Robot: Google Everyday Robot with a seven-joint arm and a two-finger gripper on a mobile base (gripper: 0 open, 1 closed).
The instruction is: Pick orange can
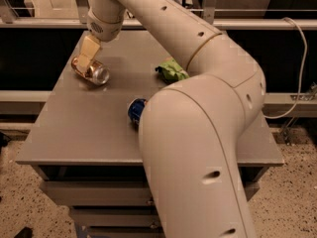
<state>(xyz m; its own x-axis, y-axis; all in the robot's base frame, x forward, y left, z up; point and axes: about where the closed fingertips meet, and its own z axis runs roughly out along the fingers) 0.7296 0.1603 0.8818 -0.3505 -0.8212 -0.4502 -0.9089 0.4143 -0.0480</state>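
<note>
The orange can (91,71) lies on its side near the back left of the grey table (74,128), its silver end toward the camera. My gripper (86,53) hangs from the white arm right over the can's far part, its tan fingers reaching down onto the can body. The arm crosses the middle of the view.
A blue can (135,109) lies on its side at the table's middle, mostly hidden behind my arm. A green snack bag (171,70) lies at the back, partly hidden by the arm. Drawers sit under the table top. A metal railing runs behind the table.
</note>
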